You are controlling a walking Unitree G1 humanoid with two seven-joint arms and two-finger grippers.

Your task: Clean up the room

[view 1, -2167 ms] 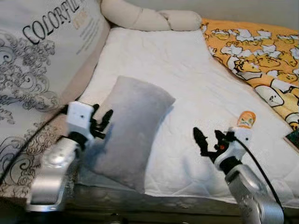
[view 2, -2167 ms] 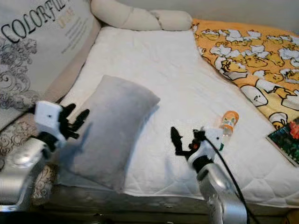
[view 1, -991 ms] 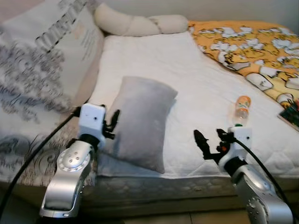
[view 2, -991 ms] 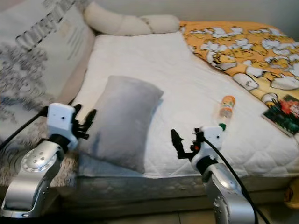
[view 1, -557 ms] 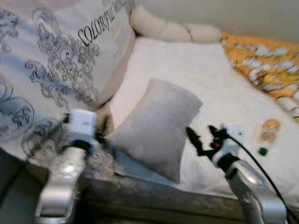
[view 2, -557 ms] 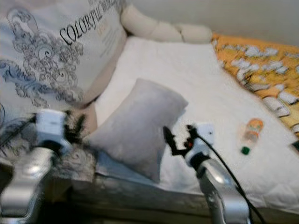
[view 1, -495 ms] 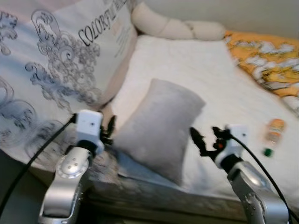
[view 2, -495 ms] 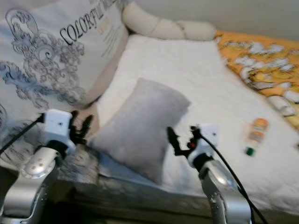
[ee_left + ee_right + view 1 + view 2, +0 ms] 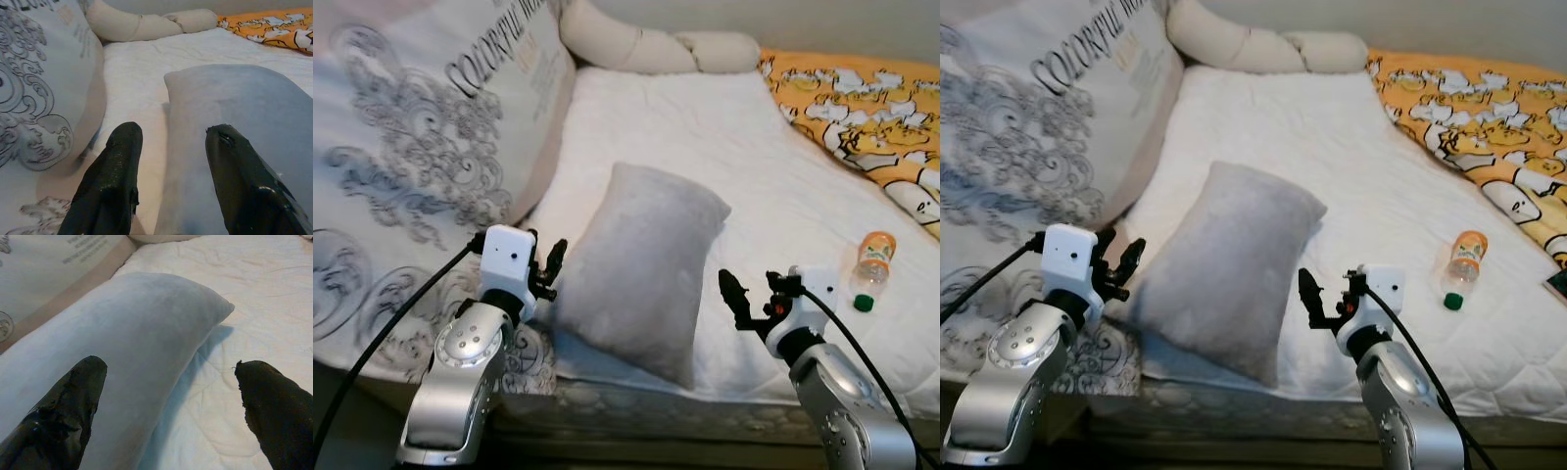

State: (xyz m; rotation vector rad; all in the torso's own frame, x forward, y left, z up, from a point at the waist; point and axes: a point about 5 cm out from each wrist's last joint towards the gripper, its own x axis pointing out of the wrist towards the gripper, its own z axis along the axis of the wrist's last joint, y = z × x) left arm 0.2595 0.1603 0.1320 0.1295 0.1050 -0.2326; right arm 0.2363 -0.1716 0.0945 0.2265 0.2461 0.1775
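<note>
A grey pillow (image 9: 646, 259) lies on the white mattress (image 9: 724, 147) near its front edge. My left gripper (image 9: 546, 266) is open just at the pillow's left edge; the left wrist view has its fingers (image 9: 117, 161) straddling that edge of the pillow (image 9: 244, 112). On the pillow's right side my right gripper (image 9: 752, 291) is open, a little apart from it, with the pillow (image 9: 122, 333) ahead between its fingertips (image 9: 73, 396). A green-capped bottle (image 9: 869, 269) lies on the mattress to the right.
A large printed cushion (image 9: 431, 147) leans at the left. A cream knotted bolster (image 9: 646, 44) lies at the bed's head. An orange patterned blanket (image 9: 862, 98) covers the far right. The bed's front edge (image 9: 685, 421) runs just below the grippers.
The camera has swung about as I moved, so the bed shifts in view. Both grippers stay open on either side of the pillow; the pillow and bottle lie as before.
</note>
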